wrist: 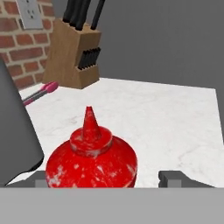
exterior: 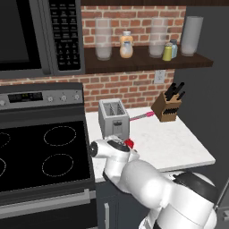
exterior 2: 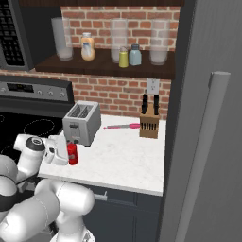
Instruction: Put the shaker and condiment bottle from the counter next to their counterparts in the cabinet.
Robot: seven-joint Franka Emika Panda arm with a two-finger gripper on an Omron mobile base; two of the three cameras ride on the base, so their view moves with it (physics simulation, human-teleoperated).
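The red condiment bottle (wrist: 92, 162) stands upright on the white counter, at the front corner of the toaster (exterior 2: 82, 123). It also shows as the bottle (exterior 2: 72, 153) and as a red sliver (exterior: 129, 143) behind my wrist. My gripper (wrist: 107, 178) is open and straddles its body. The right fingertip (wrist: 175, 177) stands clear of it. The yellow-green shaker (exterior 2: 123, 58) sits on the cabinet shelf (exterior 2: 94, 66), touching or nearly touching the pale blue shaker (exterior 2: 135, 55). The peach-orange bottle (exterior 2: 87, 46) stands further left on that shelf.
A knife block (exterior 2: 149, 122) and a pink utensil (exterior 2: 122, 126) lie at the back of the counter. The stove (exterior: 40, 152) is to the left, with the microwave (exterior: 36, 36) above it. Tall glass jars (exterior: 103, 40) share the shelf. A grey fridge side (exterior 2: 208, 142) bounds the right.
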